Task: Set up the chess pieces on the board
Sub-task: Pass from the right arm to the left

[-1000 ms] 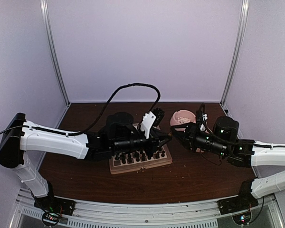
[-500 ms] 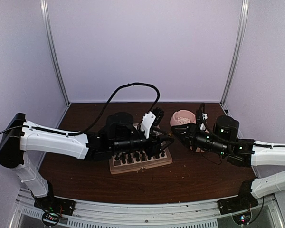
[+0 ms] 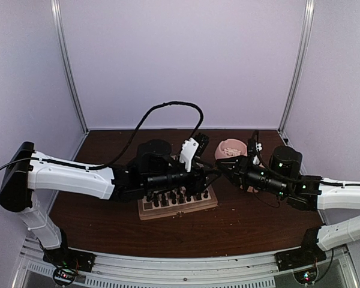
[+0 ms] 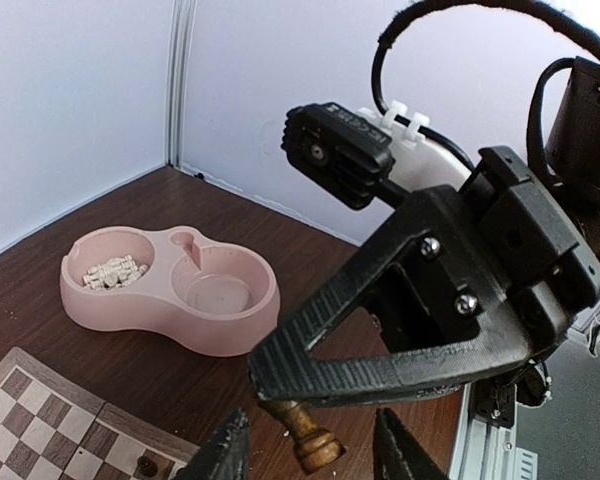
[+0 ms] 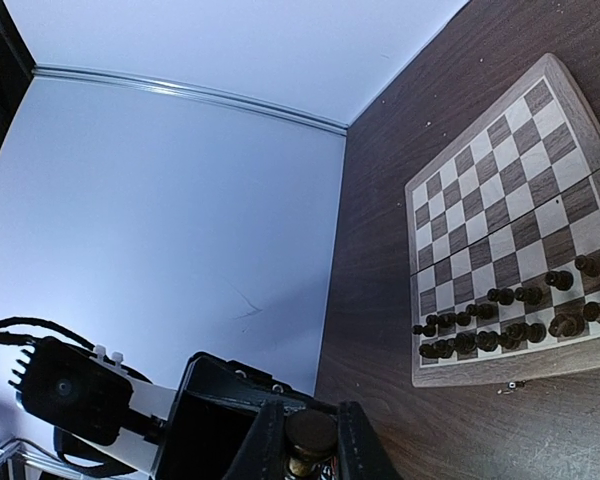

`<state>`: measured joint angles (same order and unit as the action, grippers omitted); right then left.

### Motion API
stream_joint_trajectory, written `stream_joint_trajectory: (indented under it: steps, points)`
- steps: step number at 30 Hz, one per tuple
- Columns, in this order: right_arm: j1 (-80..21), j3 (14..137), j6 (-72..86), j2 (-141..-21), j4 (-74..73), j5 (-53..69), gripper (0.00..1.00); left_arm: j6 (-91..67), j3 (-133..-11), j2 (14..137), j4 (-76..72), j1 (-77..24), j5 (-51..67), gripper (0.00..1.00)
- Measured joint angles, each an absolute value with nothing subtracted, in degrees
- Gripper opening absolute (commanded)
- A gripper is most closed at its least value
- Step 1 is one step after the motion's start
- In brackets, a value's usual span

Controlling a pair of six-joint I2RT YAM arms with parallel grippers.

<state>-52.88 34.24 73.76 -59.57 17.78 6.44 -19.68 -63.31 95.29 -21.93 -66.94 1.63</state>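
While the right claw (image 4: 272,378) pinched a dark chess piece (image 4: 305,432) by its head, base hanging free and a little tilted, the left claw (image 4: 310,458) stood open with 1 finger at either side of that piece, touching it nowhere that I could see. In the top view both met in the air near the 2 o'clock corner of the board (image 5: 500,200). The pink double bowl (image 4: 180,335) sat on the worktop (image 3: 246,222) just beyond that corner, with cream pieces (image 4: 112,270) heaped in 1 of its 2 wells. Along the board's 6 o'clock side, dark pieces (image 5: 500,325) filled most of 2 rows.

The step looked like a hand-over with the left claw as keeper. To do it well, the left claw needed to close evenly on the piece before the right claw opened, so neither pad knocked the base and twisted the piece in so slight a grip. The left claw then had to carry it over a vacant square in those rows and bring it upright. It would need to lower until the base sat on the wood and open only a little, since the neighbours stood close and would likely topple easily.
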Motion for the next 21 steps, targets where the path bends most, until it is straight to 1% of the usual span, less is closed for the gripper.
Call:
stream_joint_trajectory:
  steps: [4,12,17,18,21]
  points:
    - [-52.9,34.2,74.0,-59.6,17.9,6.5,0.08,-19.7,-63.4,95.3,-22.2,-66.9,1.3,0.36]
    - [-52.9,34.2,75.5,-59.6,19.8,6.6,0.07,-19.7,-63.4,95.7,-22.9,-67.0,1.1,0.35]
    - [-52.9,34.2,76.2,-59.6,20.7,6.6,0.08,-19.7,-63.4,95.8,-23.4,-67.0,-0.3,0.32]
    - [-52.9,34.2,76.3,-59.6,20.8,6.6,0.08,-19.7,-63.4,95.8,-23.6,-67.0,-0.5,0.32]
    - [-52.9,34.2,76.5,-59.6,21.2,6.6,0.08,-19.7,-63.4,95.8,-24.1,-67.0,-1.2,0.4]
